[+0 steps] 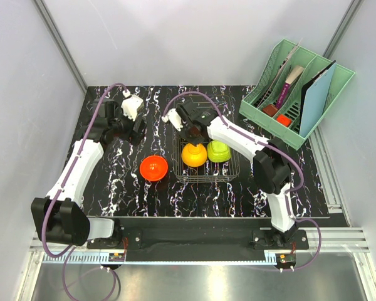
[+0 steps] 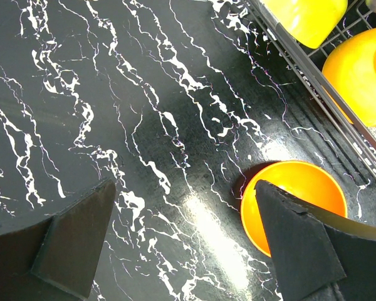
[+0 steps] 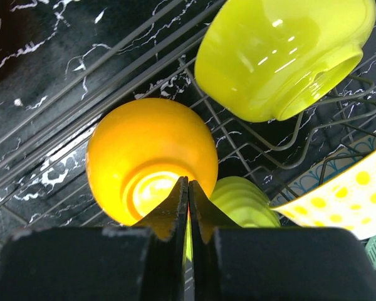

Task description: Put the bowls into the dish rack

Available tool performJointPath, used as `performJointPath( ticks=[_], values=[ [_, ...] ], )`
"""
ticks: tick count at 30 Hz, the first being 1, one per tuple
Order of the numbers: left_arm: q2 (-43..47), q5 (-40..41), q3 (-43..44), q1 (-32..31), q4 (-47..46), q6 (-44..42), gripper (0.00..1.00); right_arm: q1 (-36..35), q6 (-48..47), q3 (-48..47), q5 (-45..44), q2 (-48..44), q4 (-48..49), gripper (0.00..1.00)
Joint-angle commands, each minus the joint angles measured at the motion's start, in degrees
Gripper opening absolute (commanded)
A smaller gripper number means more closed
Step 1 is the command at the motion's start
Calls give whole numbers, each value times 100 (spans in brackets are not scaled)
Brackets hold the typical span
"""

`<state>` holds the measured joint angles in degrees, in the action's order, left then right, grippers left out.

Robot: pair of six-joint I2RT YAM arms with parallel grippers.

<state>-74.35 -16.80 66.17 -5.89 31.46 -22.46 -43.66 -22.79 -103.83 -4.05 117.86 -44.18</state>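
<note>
1. My left gripper (image 1: 136, 132) hangs over the marbled table (image 1: 113, 182), jaws spread wide and holding nothing. The one bowl not yet loaded, the red-orange bowl (image 1: 153, 167), sits upright on the table just left of the dish rack (image 1: 207, 174).
2. In the left wrist view that bowl lies partly under one finger (image 2: 301, 244) rather than between the two. If I drop straight down from here, I judge that the finger lands on the rim. That could tip the bowl or skid it across the glossy top into the rack's wires.
3. My right gripper (image 3: 188, 202) is inside the rack, jaws pressed together on nothing. It sits right above the foot of the upturned yellow-orange bowl (image 3: 150, 150). Any dip could poke that slick bowl off its wires.
4. Just behind it, the lime bowl (image 3: 282, 56) leans on its side. A shove from the neighbouring bowl, or from my wrist pulling out, may roll it.
5. Just right of the yellow-orange bowl is a ribbed bowl (image 3: 244, 200), with a dotted bowl (image 3: 344, 188) behind it. I cannot tell how firmly they rest, so a sideways exit risks clipping them.
</note>
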Motion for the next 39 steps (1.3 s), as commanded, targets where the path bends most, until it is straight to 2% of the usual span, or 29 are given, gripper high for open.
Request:
performJointPath(
  ticks=[1,15,30,36,39],
  values=[
    [113,-131,-17,27,-255,-31,99,147,204,-339,-139,61,314,1],
    [114,-122,-34,35,-246,-48,99,156,73,-181,168,237,103,1],
    [140,-157,97,27,-211,-22,99,147,-735,29,1117,-193,-1284,0],
    [157,-166,98,27,-176,-22,99,147,-1079,152,907,-334,-1628,0],
    [157,-192,80,27,-176,-4,99,165,-912,162,897,-439,-1331,0]
  ],
)
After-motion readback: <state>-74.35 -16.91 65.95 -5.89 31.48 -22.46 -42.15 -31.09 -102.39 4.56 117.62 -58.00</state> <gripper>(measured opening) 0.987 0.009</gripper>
